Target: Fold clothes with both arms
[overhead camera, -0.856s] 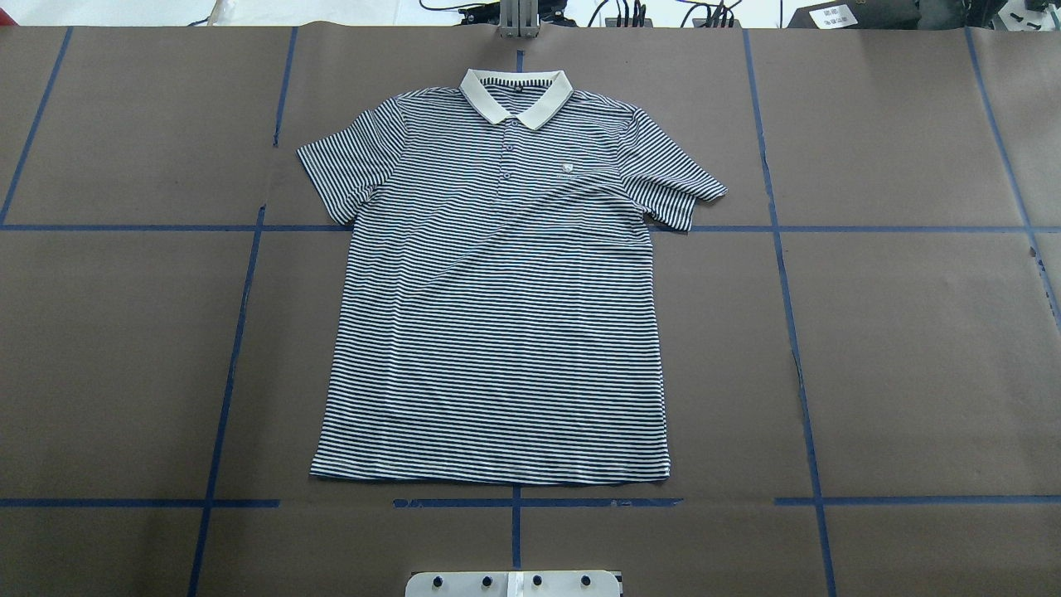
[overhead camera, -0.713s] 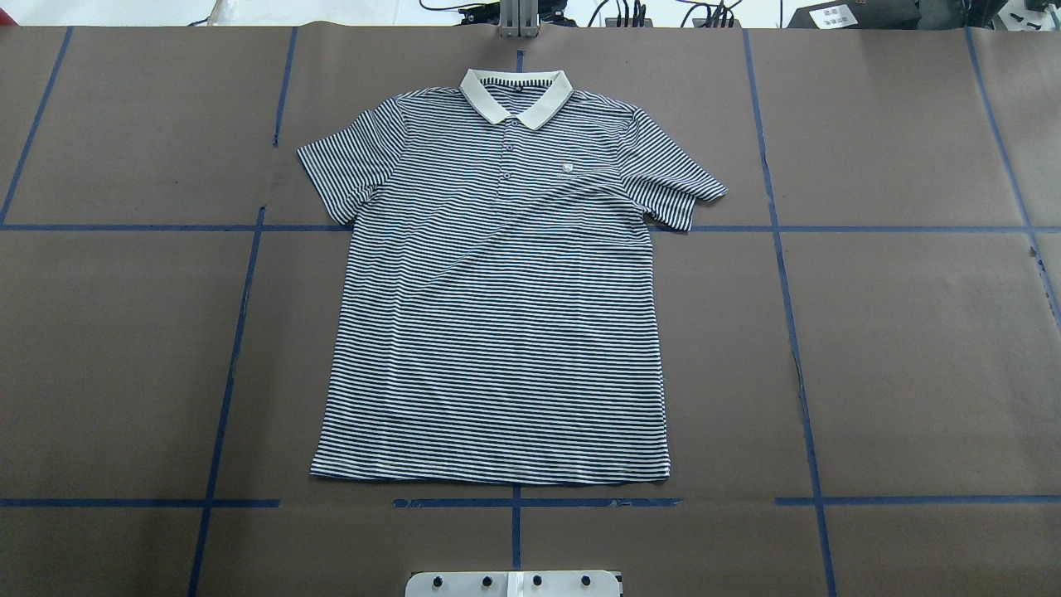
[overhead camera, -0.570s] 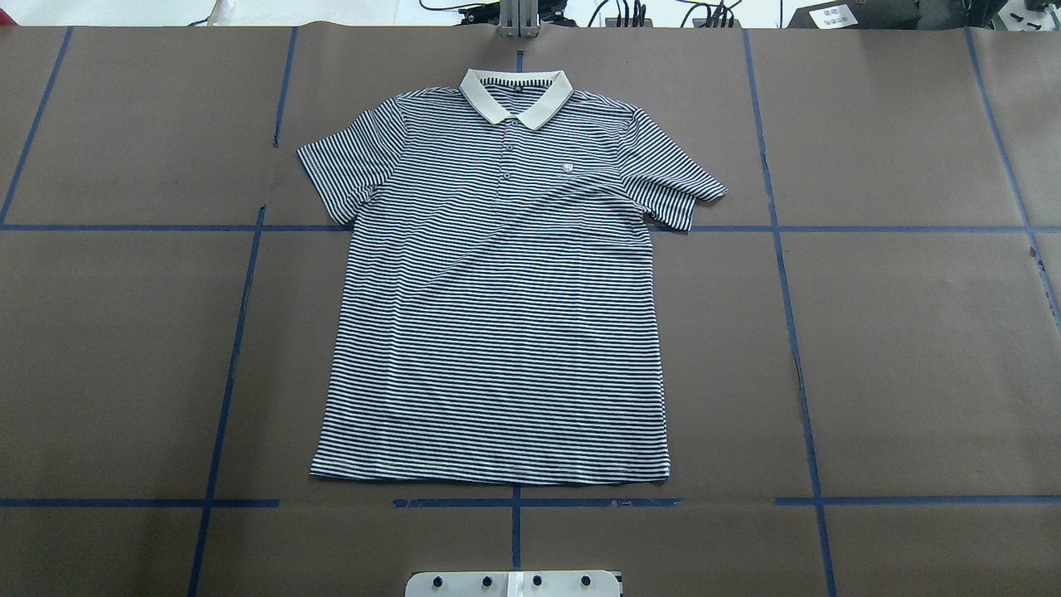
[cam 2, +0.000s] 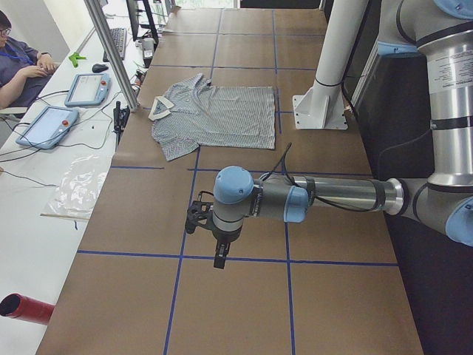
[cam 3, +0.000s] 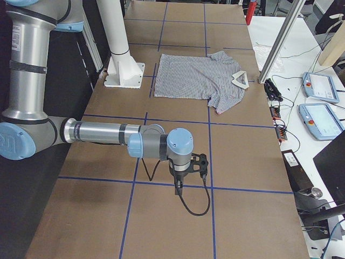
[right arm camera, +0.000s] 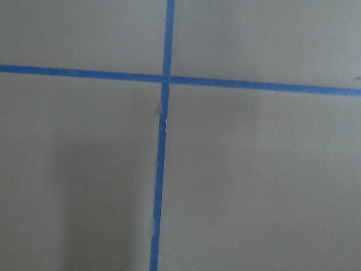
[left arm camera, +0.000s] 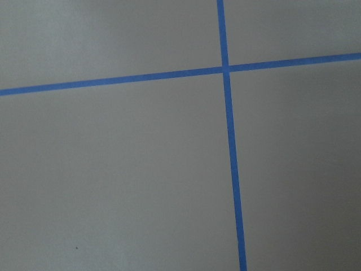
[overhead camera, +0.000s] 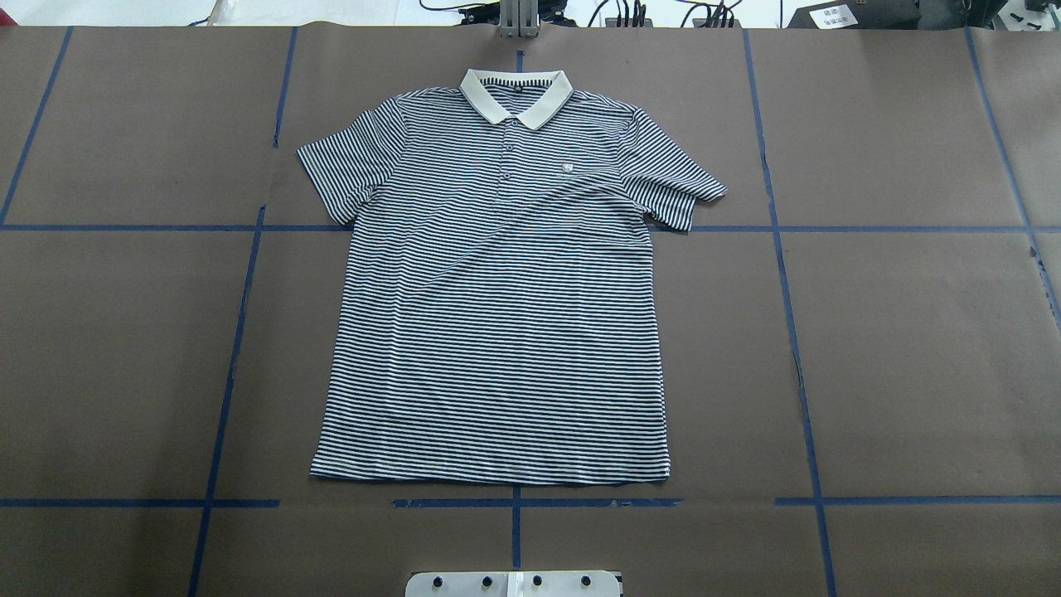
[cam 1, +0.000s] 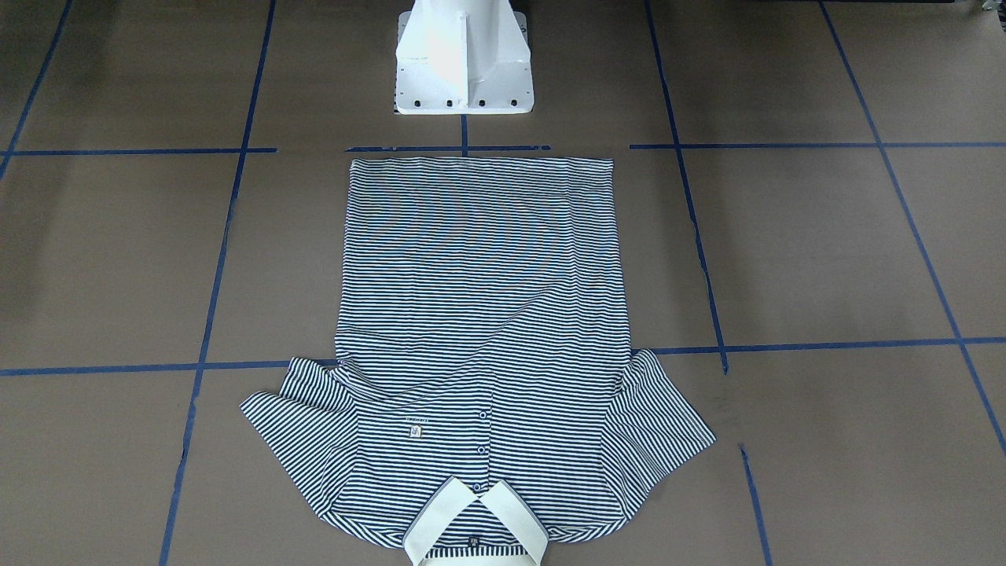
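Lying flat: striped polo at the centre of the desk, both arms out at its ends

Front-facing view: the polo shirt (cam 1: 479,314) is spread face up in the middle of the brown desk (cam 1: 825,251). Its hem is at the top, near the white pedestal (cam 1: 464,55). Its cream collar (cam 1: 475,527) is at the bottom edge, with a sleeve fanned out at lower left and lower right.

Overhead view: the shirt fills the centre, collar at the top and placket buttoned. A small label sits just right of the placket. The hem lies just above a line of blue tape (overhead camera: 514,502).

Exterior left view: the left arm (cam 2: 332,196) stretches across mid-frame. Its left claw (cam 2: 219,255) points down by a tape crossing, well apart from the shirt at upper centre. I cannot tell whether it is open or closed. A person (cam 2: 18,63) sits at upper left.

Exterior right view: the right arm (cam 3: 102,132) reaches across from the left. The right claw (cam 3: 179,186) hangs over a tape line below centre, far from the shirt. Again I cannot tell its state.

Wrist views: each shows brown desk surface with crossing tape lines.
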Robot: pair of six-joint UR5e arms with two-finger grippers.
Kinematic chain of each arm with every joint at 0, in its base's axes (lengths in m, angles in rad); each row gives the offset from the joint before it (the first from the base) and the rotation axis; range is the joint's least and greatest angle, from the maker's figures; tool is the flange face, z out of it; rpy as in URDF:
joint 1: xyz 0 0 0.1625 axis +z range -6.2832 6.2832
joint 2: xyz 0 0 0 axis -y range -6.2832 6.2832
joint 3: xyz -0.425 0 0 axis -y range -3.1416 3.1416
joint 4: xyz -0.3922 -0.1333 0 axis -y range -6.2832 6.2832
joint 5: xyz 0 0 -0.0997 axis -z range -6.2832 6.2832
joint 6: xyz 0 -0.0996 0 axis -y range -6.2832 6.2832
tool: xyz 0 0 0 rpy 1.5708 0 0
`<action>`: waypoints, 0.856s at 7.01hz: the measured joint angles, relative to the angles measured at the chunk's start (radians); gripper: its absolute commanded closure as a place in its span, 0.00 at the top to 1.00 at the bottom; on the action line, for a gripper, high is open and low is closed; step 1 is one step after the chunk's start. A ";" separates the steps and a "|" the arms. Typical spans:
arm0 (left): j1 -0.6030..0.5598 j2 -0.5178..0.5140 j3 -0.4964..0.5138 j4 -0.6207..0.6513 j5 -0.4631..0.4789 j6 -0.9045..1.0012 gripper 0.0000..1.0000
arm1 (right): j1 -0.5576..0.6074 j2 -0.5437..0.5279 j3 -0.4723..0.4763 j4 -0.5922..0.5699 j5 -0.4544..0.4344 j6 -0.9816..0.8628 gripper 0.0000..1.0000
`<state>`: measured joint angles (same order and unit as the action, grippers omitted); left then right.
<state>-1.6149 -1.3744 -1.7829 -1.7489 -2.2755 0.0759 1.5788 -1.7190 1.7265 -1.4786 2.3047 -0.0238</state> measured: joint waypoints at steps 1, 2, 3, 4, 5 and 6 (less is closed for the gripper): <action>0.001 -0.011 0.020 -0.121 0.001 -0.001 1.00 | -0.017 0.027 -0.015 0.086 -0.003 0.001 1.00; 0.002 -0.050 0.041 -0.249 0.001 -0.003 1.00 | -0.030 0.078 -0.061 0.174 -0.007 0.003 1.00; 0.002 -0.117 0.088 -0.376 -0.003 -0.008 1.00 | -0.036 0.134 -0.137 0.257 -0.006 0.005 1.00; 0.003 -0.176 0.140 -0.470 -0.008 -0.016 1.00 | -0.038 0.178 -0.215 0.333 -0.001 0.015 1.00; 0.011 -0.214 0.172 -0.516 -0.011 -0.023 1.00 | -0.040 0.211 -0.264 0.393 0.008 0.035 1.00; 0.031 -0.238 0.186 -0.535 -0.012 -0.041 1.00 | -0.057 0.246 -0.288 0.432 0.011 0.082 1.00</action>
<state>-1.5838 -1.6124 -1.5973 -2.2840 -2.2880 0.0353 1.5219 -1.4726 1.4382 -1.0466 2.3156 0.0587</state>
